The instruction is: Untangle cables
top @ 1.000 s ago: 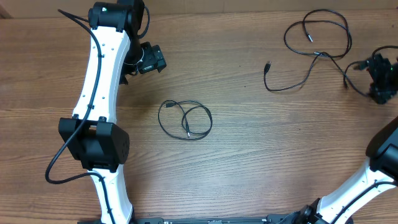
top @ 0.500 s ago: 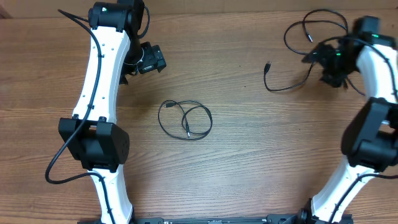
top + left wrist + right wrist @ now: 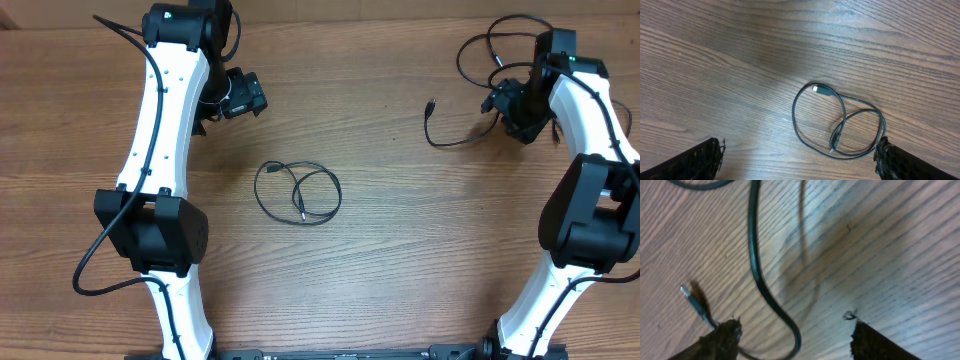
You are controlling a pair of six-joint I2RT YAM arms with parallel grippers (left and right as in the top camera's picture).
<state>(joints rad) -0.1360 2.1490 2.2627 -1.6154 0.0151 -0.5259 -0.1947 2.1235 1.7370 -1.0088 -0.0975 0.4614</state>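
A small black cable (image 3: 297,192) lies coiled in loose loops mid-table; the left wrist view shows it (image 3: 840,122) just ahead of my open left gripper (image 3: 797,165), its right loop close to the right finger (image 3: 900,160). My left gripper (image 3: 240,95) hovers at the back left. More black cables (image 3: 510,60) sprawl in loops at the back right, one plug end (image 3: 431,103) pointing to the back. My right gripper (image 3: 505,103) sits low over these loops. In the right wrist view it (image 3: 795,340) is open with a cable strand (image 3: 757,275) curving between its fingers, a metal plug tip (image 3: 686,291) just outside the left finger (image 3: 715,342).
The wooden table (image 3: 420,250) carries only the cables. Each white arm trails its own thicker black cord, such as the left arm's (image 3: 90,260). The right arm's elbow (image 3: 590,215) stands near the right edge.
My right arm has swung in from the far right edge onto the cable loops, and its jaws have narrowed. The left arm and the middle cable have not moved.
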